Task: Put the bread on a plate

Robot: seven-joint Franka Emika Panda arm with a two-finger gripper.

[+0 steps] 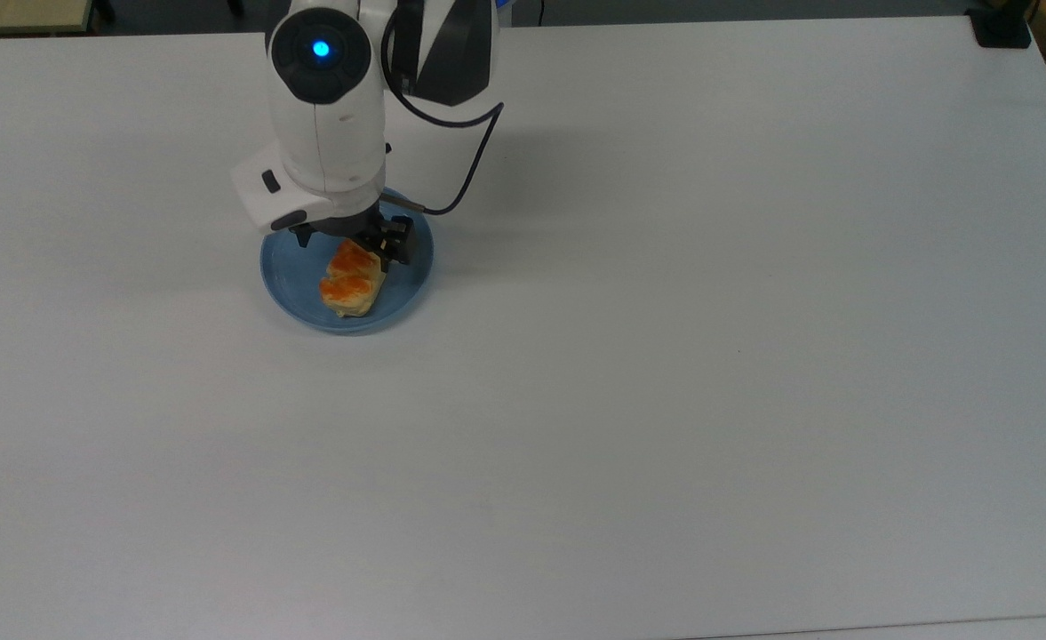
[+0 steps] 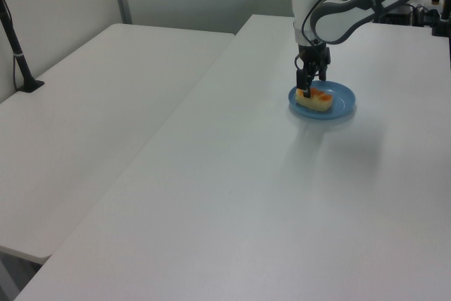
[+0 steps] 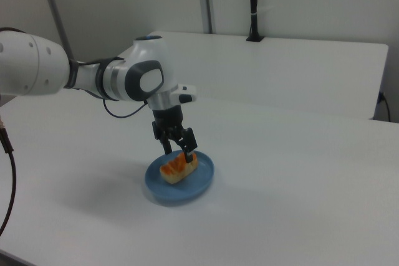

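The pale-yellow bread (image 1: 352,281) with orange-brown bumps lies on the round light-blue plate (image 1: 290,276), a little toward the top view's lower edge of it. My gripper (image 1: 349,242) hangs just above the bread's far end, open, its black fingers standing on either side of the roll without clamping it. From the left view the bread (image 2: 315,99) rests flat on the plate (image 2: 343,105) under the gripper (image 2: 310,87). The right view has the gripper (image 3: 177,149) spread over the bread (image 3: 179,166) on the plate (image 3: 201,182).
A black cable (image 1: 465,169) loops off the wrist toward the top view's right. A black clamp (image 1: 1001,27) sits at the table's far right corner. A second white table (image 2: 84,103) with a black pole (image 2: 17,54) adjoins on the left view's left.
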